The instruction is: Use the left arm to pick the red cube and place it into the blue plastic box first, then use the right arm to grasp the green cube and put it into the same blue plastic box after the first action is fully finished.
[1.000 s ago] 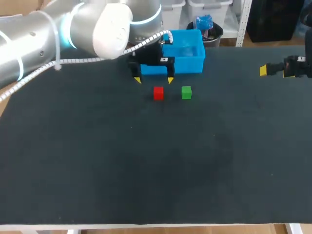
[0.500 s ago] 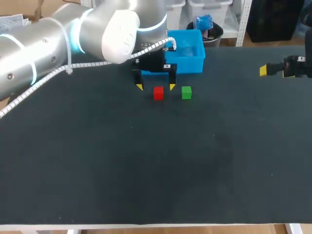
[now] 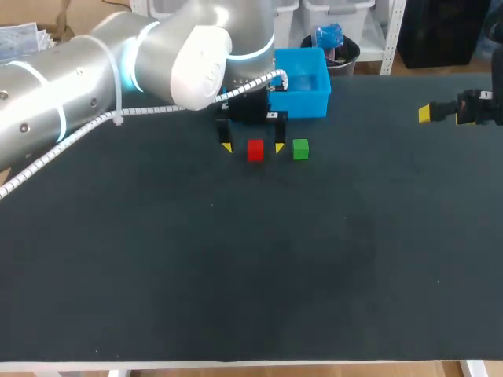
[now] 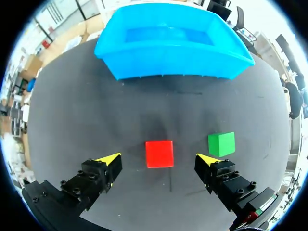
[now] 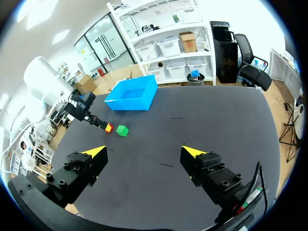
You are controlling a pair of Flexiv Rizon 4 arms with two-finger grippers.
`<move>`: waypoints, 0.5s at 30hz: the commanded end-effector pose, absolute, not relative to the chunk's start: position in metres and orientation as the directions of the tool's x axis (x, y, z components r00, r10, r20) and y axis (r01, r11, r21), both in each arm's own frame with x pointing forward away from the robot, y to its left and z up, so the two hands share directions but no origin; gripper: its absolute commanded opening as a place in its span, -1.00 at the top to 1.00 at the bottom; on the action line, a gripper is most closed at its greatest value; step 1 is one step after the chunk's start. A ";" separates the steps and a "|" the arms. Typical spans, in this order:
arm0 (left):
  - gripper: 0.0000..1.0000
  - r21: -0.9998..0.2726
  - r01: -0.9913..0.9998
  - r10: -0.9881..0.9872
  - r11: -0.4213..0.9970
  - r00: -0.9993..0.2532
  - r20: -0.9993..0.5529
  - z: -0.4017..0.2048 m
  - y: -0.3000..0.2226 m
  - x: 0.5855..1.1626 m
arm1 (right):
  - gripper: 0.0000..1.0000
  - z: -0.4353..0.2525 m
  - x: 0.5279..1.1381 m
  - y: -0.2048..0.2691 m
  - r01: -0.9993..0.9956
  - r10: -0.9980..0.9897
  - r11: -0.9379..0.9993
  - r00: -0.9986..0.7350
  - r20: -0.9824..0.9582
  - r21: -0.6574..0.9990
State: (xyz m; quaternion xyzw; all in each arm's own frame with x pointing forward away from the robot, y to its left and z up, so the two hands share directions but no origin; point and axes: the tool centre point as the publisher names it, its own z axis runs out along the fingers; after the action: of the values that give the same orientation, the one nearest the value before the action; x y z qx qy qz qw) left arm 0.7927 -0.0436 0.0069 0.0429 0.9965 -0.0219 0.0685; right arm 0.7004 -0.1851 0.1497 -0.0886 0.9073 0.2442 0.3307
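The red cube (image 3: 255, 149) lies on the black table with the green cube (image 3: 300, 148) just to its right. The blue plastic box (image 3: 302, 82) stands behind them. My left gripper (image 3: 253, 147) is open, its yellow tips on either side of the red cube without touching it. In the left wrist view the red cube (image 4: 159, 153) lies between the open fingers of the left gripper (image 4: 159, 158), the green cube (image 4: 221, 143) is beside one fingertip, and the blue box (image 4: 173, 47) is ahead. My right gripper (image 3: 427, 114) is open at the far right edge, away from the cubes. From the right wrist, the right gripper (image 5: 145, 151) sees both cubes (image 5: 122, 130) far ahead.
The black tabletop (image 3: 251, 259) spreads wide in front of the cubes. A cable from my left arm (image 3: 118, 55) hangs above the table's left part.
My left gripper has come down and forward from in front of the blue box until its open fingers straddle the red cube. The right arm has kept still.
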 end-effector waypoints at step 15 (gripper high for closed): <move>-1.00 -0.014 0.064 0.061 0.998 -0.987 -0.151 -0.004 -0.042 0.791 | -1.00 0.150 0.700 -0.185 -0.322 0.000 0.866 -0.766 -0.643 0.384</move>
State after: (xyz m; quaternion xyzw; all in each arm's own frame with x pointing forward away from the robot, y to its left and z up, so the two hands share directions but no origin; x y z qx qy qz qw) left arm 0.7914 -0.0400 -0.0032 0.0326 0.9968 -0.0113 0.0727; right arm 0.7004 -0.1851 0.1497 -0.0886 0.9073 0.2442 0.3307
